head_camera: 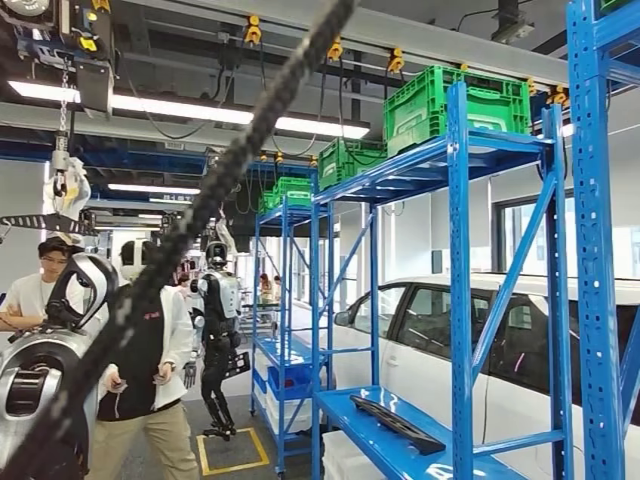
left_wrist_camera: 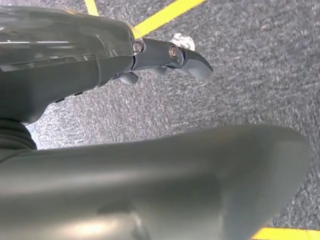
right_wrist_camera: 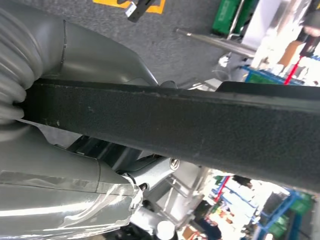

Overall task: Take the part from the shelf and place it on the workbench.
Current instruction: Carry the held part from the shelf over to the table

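A long black part [right_wrist_camera: 188, 130] is held across the right hand [right_wrist_camera: 75, 190], pressed along the palm; in the head view a black rope [head_camera: 196, 210] is seen rising on a slant across the picture, left of the blue shelf [head_camera: 459, 300]. The grip is judged to be taken near one end, so that the free length is carried out past the fingers and clear of the shelf posts. How the right fingers lie around it cannot be told, since they are hidden by the part.

The left hand [left_wrist_camera: 170, 57] is seen hanging over grey carpet [left_wrist_camera: 245, 75] crossed by yellow lines [left_wrist_camera: 166, 15]; its fingers [left_wrist_camera: 196, 65] are extended loosely and nothing is held in them.

A second black part [head_camera: 396, 420] is left lying on the lower deck of the shelf. Green crates [head_camera: 453, 105] are stored on its top deck. Behind the shelf a white car [head_camera: 423, 340] is parked. To the left of the shelf another humanoid [head_camera: 219, 340] and a person in a white coat [head_camera: 151, 380] are standing. No surface for the set-down is in sight, so a turn away from the shelf is judged to be needed.
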`<action>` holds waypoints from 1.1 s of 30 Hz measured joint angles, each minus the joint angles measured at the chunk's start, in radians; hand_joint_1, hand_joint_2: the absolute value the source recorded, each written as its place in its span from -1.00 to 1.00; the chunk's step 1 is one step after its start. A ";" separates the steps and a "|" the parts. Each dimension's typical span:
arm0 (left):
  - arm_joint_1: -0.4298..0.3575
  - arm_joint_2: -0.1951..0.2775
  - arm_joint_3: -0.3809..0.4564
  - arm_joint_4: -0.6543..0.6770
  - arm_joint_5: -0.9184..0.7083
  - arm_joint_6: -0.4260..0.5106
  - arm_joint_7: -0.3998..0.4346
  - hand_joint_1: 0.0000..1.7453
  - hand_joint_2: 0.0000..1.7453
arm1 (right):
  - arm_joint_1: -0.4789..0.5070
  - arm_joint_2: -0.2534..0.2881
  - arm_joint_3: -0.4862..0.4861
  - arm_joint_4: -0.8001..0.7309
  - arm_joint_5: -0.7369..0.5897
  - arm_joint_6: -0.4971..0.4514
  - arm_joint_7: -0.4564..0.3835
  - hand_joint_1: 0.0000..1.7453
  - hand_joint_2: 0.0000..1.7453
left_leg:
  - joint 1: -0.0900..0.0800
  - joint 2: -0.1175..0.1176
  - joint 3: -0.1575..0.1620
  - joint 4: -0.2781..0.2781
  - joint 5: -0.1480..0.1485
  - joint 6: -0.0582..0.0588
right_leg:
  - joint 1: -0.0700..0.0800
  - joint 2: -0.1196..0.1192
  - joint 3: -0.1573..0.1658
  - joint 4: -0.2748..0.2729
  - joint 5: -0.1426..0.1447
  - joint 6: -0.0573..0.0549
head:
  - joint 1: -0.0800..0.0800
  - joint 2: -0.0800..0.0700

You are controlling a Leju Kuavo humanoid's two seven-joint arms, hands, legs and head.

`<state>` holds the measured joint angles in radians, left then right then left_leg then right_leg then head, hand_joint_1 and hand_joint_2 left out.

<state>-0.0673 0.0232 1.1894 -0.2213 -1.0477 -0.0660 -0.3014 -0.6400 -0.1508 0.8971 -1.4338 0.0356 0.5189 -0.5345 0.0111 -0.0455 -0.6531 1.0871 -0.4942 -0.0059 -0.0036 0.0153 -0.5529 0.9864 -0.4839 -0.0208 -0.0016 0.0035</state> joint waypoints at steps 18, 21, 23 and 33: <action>-0.002 -0.001 0.000 0.000 -0.005 0.001 0.004 -1.00 1.00 | -0.014 0.000 0.039 0.009 -0.011 0.014 0.008 1.00 1.00 | 0.006 0.038 0.040 -0.063 0.036 0.029 | 0.000 -0.024 -0.112 0.279 -0.160 0.046 | 0.000 0.000; -0.001 -0.002 0.000 0.000 -0.009 0.001 0.005 -1.00 1.00 | -0.012 0.000 0.042 0.013 -0.014 0.014 0.009 1.00 1.00 | 0.002 0.015 0.043 -0.062 0.036 0.030 | 0.001 -0.017 -0.122 0.282 -0.121 0.039 | 0.000 0.000; -0.002 -0.005 0.000 0.000 -0.011 0.001 0.005 -1.00 1.00 | -0.016 0.000 0.042 0.013 -0.018 0.014 0.009 1.00 1.00 | 0.000 0.000 0.044 -0.062 0.036 0.029 | 0.002 0.008 -0.062 0.140 -0.042 0.027 | 0.000 0.000; -0.004 -0.010 0.001 0.000 -0.019 0.000 0.011 -1.00 1.00 | -0.041 0.008 0.046 0.017 -0.035 0.031 0.016 1.00 1.00 | 0.005 0.025 -0.066 0.145 -0.070 -0.010 | -0.002 -0.020 -0.008 0.006 0.003 0.000 | 0.000 0.000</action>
<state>-0.0713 0.0128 1.1906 -0.2213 -1.0670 -0.0660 -0.2902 -0.6808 -0.1430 0.9434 -1.4163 0.0002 0.5503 -0.5184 0.0166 -0.0207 -0.7191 1.2326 -0.5643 -0.0154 -0.0054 -0.0046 -0.5614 0.9920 -0.4808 -0.0210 -0.0015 0.0034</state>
